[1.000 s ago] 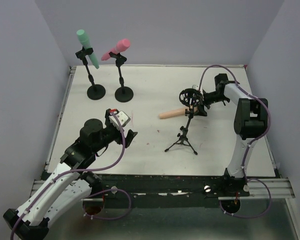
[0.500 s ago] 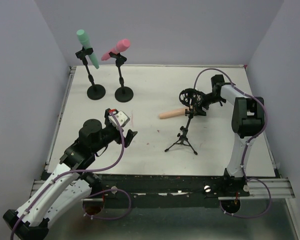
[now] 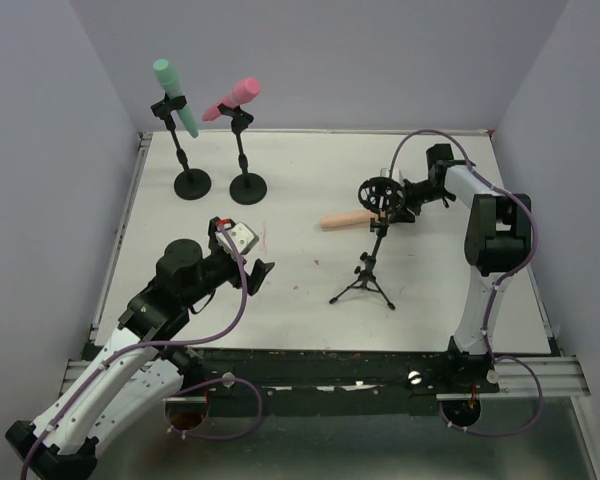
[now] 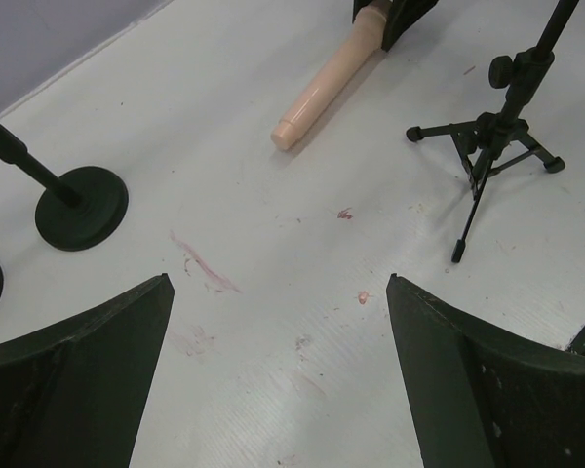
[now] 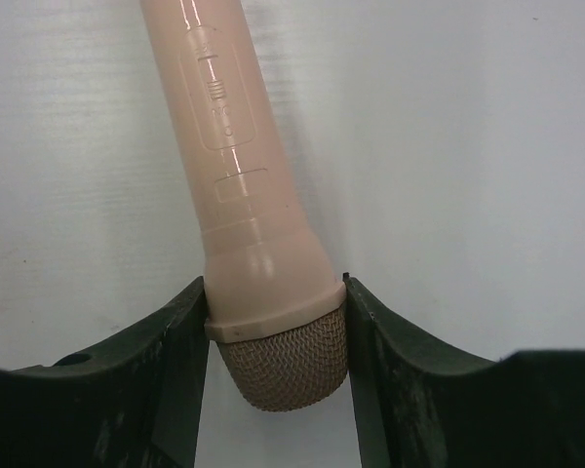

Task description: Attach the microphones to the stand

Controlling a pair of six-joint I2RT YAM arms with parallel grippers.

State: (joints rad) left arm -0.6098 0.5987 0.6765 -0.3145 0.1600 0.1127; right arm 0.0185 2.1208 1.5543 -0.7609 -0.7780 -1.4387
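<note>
- Peach microphone [image 5: 239,175] is squeezed tight in my right claw [image 5: 275,292], just under its mesh head.
- It lies low over the table [image 3: 310,170], just beside the tripod stand [image 3: 366,272].
- My left claw [image 4: 278,283] is spread wide.
- Green microphone [image 3: 175,95] and pink microphone [image 3: 232,98] sit high at the back left.

Beside the black tripod stand [image 3: 371,257], the peach microphone [image 3: 342,220], roughly level.

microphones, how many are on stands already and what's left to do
Two done: the teal-green microphone and the pink microphone sit clipped in the round-base stands at the far left. In hand: the right gripper is shut on the peach microphone, near its mesh head. Left: seating it in the tripod stand's empty ring mount. The left gripper is open and idle.
</note>
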